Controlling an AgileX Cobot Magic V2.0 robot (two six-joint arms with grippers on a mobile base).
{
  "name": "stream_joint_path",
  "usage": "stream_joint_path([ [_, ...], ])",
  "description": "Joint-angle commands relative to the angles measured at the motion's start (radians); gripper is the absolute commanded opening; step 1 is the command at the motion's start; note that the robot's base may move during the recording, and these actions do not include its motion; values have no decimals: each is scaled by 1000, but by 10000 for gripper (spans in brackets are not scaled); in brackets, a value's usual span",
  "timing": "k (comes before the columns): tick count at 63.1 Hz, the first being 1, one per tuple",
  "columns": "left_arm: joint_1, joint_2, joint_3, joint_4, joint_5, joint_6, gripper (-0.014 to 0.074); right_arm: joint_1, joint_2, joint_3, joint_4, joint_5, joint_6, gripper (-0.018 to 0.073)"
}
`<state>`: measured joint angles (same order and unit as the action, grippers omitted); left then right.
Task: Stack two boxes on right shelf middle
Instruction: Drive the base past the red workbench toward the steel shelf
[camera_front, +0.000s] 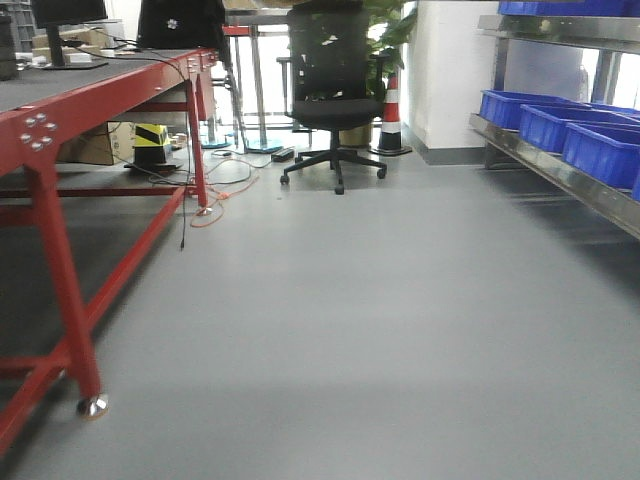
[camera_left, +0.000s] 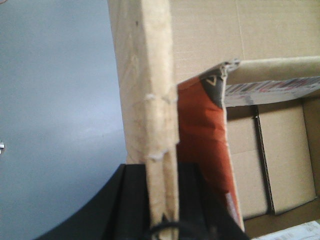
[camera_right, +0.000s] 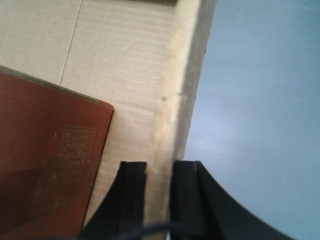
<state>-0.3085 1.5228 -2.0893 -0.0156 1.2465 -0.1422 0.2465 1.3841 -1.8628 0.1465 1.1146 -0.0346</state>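
Observation:
In the left wrist view a plain brown cardboard box (camera_left: 145, 75) has its wall edge clamped between the black fingers of my left gripper (camera_left: 161, 200), which is shut on it. In the right wrist view my right gripper (camera_right: 159, 195) is shut on the opposite wall of the box (camera_right: 175, 100). Grey floor shows beyond both walls. Orange-red cardboard panels stand inside. I cannot tell a second box apart. The right shelf (camera_front: 560, 175) stands at the right of the front view; box and grippers are out of that view.
Blue plastic bins (camera_front: 590, 140) fill the steel shelf level, with another level (camera_front: 560, 28) above. A red-framed table (camera_front: 60, 130) runs along the left. A black office chair (camera_front: 335, 90) and a traffic cone (camera_front: 391, 115) stand at the back, with cables (camera_front: 215, 190) on the floor.

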Motion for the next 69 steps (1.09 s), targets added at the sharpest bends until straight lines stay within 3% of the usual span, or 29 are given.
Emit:
stream_joint_path([
  [1, 5, -12, -14, 23, -37, -1, -111, -5, -10, -9, -31, -52, -10, -151],
  [69, 5, -12, -14, 26, -37, -1, -111, -5, -10, -9, -31, -52, -10, -151],
])
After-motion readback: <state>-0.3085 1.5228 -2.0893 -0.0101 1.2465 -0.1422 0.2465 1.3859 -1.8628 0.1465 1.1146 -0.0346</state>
